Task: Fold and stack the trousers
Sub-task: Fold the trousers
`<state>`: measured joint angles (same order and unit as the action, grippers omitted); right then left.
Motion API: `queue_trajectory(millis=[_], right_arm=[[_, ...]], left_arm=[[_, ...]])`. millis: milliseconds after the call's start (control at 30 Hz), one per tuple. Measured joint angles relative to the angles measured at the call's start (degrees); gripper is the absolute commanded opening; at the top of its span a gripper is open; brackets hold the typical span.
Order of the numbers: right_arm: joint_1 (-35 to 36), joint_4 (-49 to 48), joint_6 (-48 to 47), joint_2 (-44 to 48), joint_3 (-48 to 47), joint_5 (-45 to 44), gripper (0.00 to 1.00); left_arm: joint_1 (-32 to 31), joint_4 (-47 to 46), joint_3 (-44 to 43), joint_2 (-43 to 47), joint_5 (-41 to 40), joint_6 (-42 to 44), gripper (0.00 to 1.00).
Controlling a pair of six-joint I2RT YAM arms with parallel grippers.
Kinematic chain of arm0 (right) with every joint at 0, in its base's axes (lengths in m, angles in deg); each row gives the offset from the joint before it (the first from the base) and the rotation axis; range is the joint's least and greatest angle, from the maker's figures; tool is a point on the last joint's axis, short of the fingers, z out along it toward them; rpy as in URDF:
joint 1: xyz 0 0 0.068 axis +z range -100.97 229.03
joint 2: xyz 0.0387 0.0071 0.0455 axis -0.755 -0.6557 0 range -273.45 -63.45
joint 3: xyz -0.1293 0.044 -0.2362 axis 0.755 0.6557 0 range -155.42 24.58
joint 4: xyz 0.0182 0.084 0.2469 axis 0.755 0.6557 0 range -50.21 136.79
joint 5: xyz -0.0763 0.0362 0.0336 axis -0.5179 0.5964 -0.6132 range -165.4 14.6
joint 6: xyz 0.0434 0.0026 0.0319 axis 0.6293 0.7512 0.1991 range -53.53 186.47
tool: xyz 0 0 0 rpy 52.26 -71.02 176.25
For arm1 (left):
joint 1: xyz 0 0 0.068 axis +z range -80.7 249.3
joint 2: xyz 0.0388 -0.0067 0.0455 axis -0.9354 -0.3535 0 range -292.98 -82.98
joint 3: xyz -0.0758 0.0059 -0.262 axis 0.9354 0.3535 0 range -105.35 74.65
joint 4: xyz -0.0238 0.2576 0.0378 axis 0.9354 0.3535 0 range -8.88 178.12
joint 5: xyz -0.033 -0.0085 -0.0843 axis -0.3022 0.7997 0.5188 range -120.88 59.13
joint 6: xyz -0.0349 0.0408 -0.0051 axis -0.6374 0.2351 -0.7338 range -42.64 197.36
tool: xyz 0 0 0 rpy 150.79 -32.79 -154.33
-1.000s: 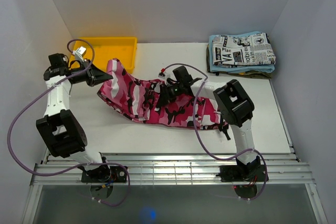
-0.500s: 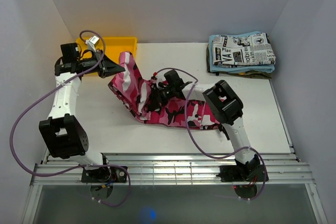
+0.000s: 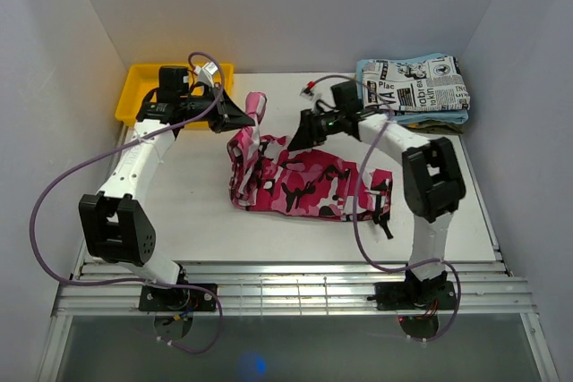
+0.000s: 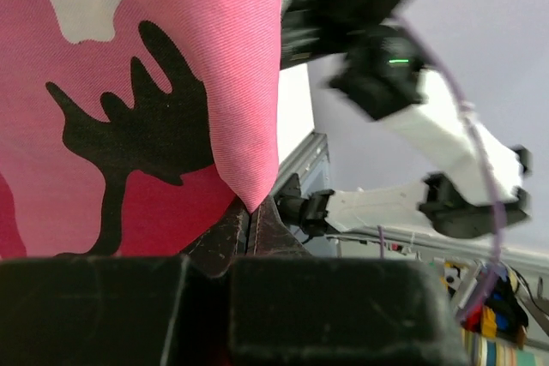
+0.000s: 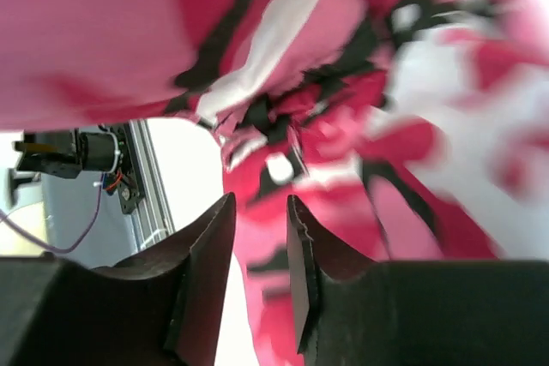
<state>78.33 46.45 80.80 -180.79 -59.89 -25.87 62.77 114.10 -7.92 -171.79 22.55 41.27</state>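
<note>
Top camera: high, looking down over table [image 3: 197, 212]. Wrist cameras: close-up; all share trousers [image 3: 304, 181].

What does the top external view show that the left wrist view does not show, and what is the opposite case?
Only the top external view: the yellow bin, the folded stack at the far right, and most of the trousers lying on the table. Only the left wrist view: up close, the left gripper shut on a corner of the cloth. Both: the trousers and the right arm.
</note>
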Motion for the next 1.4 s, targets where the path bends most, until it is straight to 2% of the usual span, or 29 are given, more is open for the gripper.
queue_trajectory(millis=[100, 133, 200, 267, 300, 367, 400, 467, 567, 600, 633, 667, 700, 733, 800, 833, 900, 933, 1033, 1400], right_arm=[[-8.2, 9.0, -7.6, 8.9, -0.3, 0.9, 0.45], [-11.4, 12.5, -9.9, 11.7, -0.6, 0.9, 0.53], [-16.7, 18.3, -14.3, 15.5, -0.7, 0.5, 0.59], [-22.9, 25.2, -18.8, 18.5, -0.1, -0.5, 0.72], [-25.8, 27.8, -20.8, 19.7, 1.5, -1.6, 0.79], [-31.1, 32.6, -23.8, 21.4, 5.8, -4.1, 0.85], [-33.0, 34.2, -25.0, 21.7, 7.7, -5.2, 0.92], [-37.5, 38.5, -27.4, 21.7, 12.5, -8.2, 0.90], [-40.3, 42.9, -29.9, 21.0, 17.8, -10.8, 0.90], [-40.6, 43.9, -30.3, 20.7, 19.0, -11.3, 0.92], [-40.5, 44.0, -30.4, 20.4, 20.2, -11.8, 0.97], [-40.5, 44.0, -30.3, 20.1, 21.2, -12.1, 0.98], [-40.5, 43.7, -30.3, 19.8, 22.0, -12.4, 0.90], [-40.4, 43.1, -30.3, 19.4, 22.8, -12.7, 0.76], [-40.2, 41.2, -29.6, 18.1, 24.0, -13.1, 0.60], [-40.1, 39.7, -29.0, 17.1, 24.7, -13.3, 0.44], [-40.1, 36.8, -27.9, 15.1, 25.9, -13.3, 0.31], [-40.0, 35.9, -27.5, 14.1, 26.3, -13.0, 0.21], [-39.8, 34.3, -26.1, 11.5, 26.5, -10.7, 0.08], [-39.3, 30.3, -24.6, 11.0, 28.2, -6.9, 0.08]], left_arm=[[-3.0, 0.1, -0.3, -1.0, -5.5, -1.0, 0.00], [-4.0, 0.2, -0.6, -1.4, -7.6, -1.3, 0.00], [-6.3, 0.2, -0.8, -2.2, -11.5, -1.7, 0.00], [-8.7, 0.3, -0.9, -2.9, -14.7, -2.1, 0.00], [-9.9, 0.3, -1.1, -3.3, -16.3, -2.2, 0.00], [-12.2, 0.2, -1.6, -4.2, -19.0, -2.6, 0.00], [-13.0, 0.0, -1.8, -4.5, -19.8, -2.8, 0.00], [-14.8, -0.4, -2.1, -5.2, -22.0, -3.1, 0.00], [-17.1, -0.9, -2.5, -6.4, -24.8, -3.9, 0.00], [-17.9, -1.1, -2.7, -6.8, -25.6, -4.1, 0.00], [-18.5, -1.4, -2.8, -7.4, -26.4, -4.4, 0.00], [-18.9, -1.5, -3.0, -7.8, -27.0, -4.6, 0.00], [-19.5, -1.7, -3.1, -8.3, -27.8, -4.9, 0.00], [-20.1, -2.0, -3.3, -9.0, -28.5, -5.2, 0.00], [-21.6, -2.6, -3.4, -10.1, -29.5, -5.7, 0.00], [-22.3, -3.0, -3.4, -10.7, -30.0, -6.1, 0.00], [-24.1, -3.7, -3.6, -12.0, -30.8, -6.8, 0.00], [-25.0, -3.9, -3.8, -12.6, -31.2, -7.1, 0.00], [-27.5, -4.9, -5.2, -14.8, -32.3, -8.2, 0.00], [-35.1, -8.2, -13.5, -25.4, -34.2, -13.1, 0.00]])
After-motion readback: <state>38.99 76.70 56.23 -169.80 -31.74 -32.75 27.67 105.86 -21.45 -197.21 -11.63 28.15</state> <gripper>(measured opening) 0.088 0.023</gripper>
